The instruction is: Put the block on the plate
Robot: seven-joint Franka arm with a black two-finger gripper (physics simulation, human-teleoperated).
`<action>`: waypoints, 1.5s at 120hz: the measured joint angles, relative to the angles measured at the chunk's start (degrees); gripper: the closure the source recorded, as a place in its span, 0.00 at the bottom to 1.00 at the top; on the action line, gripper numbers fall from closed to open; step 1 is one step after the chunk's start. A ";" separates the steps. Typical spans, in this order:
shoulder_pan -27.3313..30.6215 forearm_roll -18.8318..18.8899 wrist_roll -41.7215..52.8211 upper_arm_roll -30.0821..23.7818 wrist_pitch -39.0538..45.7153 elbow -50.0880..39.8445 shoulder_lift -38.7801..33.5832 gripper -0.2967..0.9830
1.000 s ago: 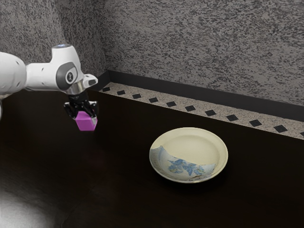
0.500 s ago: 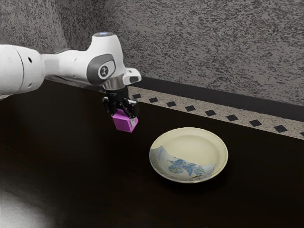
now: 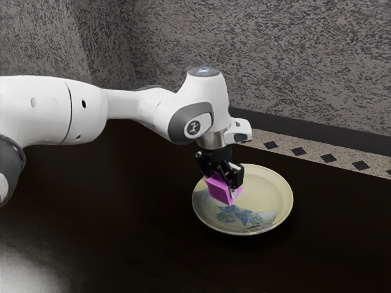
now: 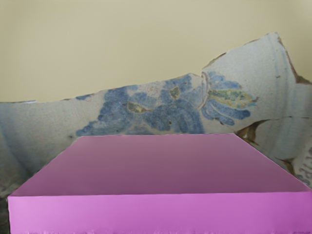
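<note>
The gripper (image 3: pixel 222 182) is closed on the pink block (image 3: pixel 220 190), fingers parted by the block's width. The block is located over the plate (image 3: pixel 272 192); contact cannot be determined. Plate edge marking: illegible. Beyond: grey wall (image 3: pixel 275 55).

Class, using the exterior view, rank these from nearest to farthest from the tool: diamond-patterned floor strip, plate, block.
1. Block: held in the tool.
2. Plate: below the block.
3. Diamond-patterned floor strip: beyond the table.
</note>
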 joint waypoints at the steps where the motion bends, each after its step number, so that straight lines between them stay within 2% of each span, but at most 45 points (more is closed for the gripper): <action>1: -0.21 -0.01 -0.02 0.00 0.14 0.01 0.14 0.46; 24: -1.33 -0.57 -0.47 -0.23 3.24 1.47 4.33 0.46; 57: 2.97 -2.53 -0.95 -2.26 5.81 12.63 14.55 0.46; 81: 3.42 -2.77 -1.21 -3.05 6.82 13.67 18.04 0.46; 110: 3.61 -3.18 -0.88 -3.06 8.09 13.58 18.15 0.33; 138: 3.58 -2.92 -0.53 -3.02 6.57 13.09 10.95 0.26; 162: 4.43 -1.24 -0.35 -2.98 -2.08 10.80 0.73 0.24; 180: 7.65 -0.19 -0.23 -3.03 -10.50 10.20 -6.92 0.24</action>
